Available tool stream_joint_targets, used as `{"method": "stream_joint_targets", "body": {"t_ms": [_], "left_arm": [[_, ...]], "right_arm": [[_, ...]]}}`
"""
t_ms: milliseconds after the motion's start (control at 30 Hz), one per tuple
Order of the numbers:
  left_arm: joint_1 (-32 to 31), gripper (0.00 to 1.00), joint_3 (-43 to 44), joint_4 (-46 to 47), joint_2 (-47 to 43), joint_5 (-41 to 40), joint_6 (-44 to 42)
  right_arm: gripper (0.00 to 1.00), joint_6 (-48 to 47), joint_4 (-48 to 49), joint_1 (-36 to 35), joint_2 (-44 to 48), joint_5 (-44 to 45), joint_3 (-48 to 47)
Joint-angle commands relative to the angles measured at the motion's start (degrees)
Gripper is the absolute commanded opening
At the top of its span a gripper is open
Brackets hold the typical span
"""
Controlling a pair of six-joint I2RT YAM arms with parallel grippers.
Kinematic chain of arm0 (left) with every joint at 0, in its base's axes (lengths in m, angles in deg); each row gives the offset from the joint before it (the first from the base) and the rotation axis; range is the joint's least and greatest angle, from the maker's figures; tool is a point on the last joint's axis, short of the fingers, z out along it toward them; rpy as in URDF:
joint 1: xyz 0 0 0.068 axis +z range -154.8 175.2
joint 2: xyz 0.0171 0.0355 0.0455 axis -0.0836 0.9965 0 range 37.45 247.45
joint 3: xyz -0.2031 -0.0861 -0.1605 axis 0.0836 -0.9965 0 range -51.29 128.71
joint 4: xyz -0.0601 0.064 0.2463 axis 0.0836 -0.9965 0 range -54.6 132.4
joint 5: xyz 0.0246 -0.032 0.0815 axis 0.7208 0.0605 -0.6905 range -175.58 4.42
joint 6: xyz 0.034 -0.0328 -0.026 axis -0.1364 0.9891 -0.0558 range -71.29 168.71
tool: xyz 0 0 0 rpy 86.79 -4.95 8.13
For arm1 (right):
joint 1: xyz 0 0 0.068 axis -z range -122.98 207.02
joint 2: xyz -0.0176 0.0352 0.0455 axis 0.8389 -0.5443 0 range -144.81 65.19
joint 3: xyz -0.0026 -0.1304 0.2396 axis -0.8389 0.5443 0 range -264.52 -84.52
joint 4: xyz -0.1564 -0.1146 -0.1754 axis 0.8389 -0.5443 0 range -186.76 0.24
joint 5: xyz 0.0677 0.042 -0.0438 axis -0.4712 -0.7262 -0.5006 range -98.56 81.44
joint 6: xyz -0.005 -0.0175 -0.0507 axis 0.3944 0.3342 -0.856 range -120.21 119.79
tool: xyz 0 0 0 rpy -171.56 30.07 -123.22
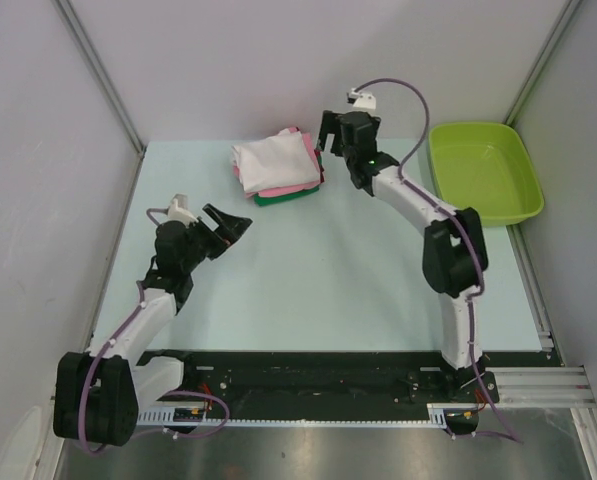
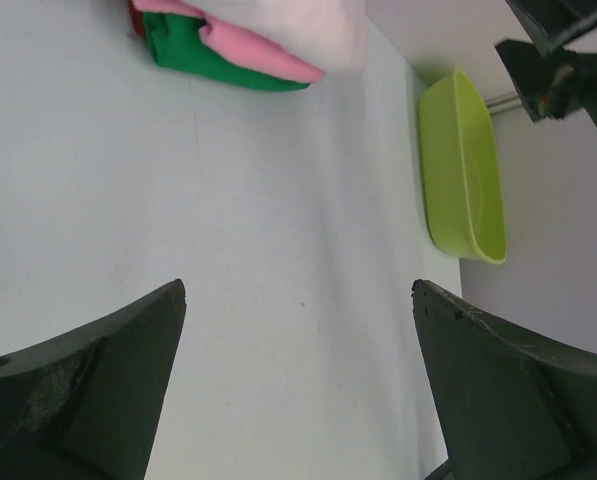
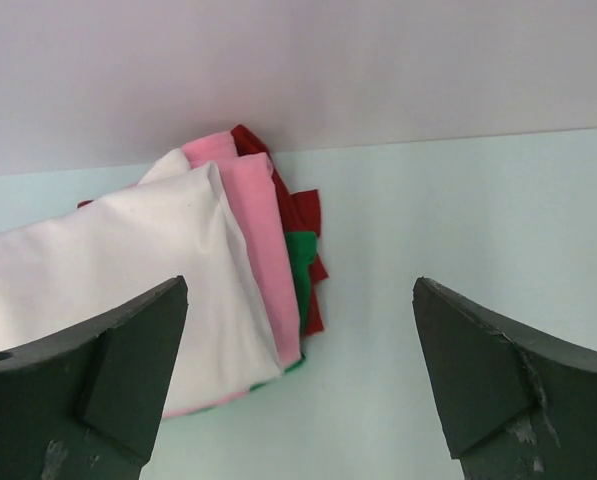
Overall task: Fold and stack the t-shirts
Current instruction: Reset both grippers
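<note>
Folded t-shirts lie in one stack (image 1: 277, 167) at the back middle of the table. The white shirt (image 3: 108, 270) is on top, with the pink (image 3: 263, 240), dark red (image 3: 300, 215) and green (image 3: 301, 270) shirts under it. My right gripper (image 1: 331, 140) is open and empty just right of the stack, above the table. My left gripper (image 1: 230, 226) is open and empty over bare table, well to the near left of the stack. In the left wrist view the stack's pink (image 2: 263, 55) and green (image 2: 193, 50) edges show at the top.
A lime-green plastic tub (image 1: 483, 172) stands at the back right and shows in the left wrist view (image 2: 463, 170). Grey walls close the table at the back and both sides. A black rail (image 1: 308, 385) runs along the near edge.
</note>
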Motion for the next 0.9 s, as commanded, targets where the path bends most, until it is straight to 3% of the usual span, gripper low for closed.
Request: {"method": "stream_joint_targets", "body": {"t_ms": [0,267,533,867], "left_arm": [[0.8,1.00,1.6,2.4,-3.6,3.3,-1.4],[1.0,1.00,11.4,-13.4,-7.1,6.2,-9.4],[1.0,1.00,18.0,-27.4,-17.3,0.3,-17.2],[0.9,1.00,18.9,-34.8,-29.7,-5.0,-23.5]], "right_arm": [[1.00,-1.5,-2.6,0.1,15.7,5.2,10.2],[1.00,-2.1,-13.4,-1.7,33.4,16.5,26.7],[1.00,0.0,-18.5,-4.6,53.0,17.6,38.8],[1.00,2.6,-24.2,-10.7,69.7,18.3,49.1]]}}
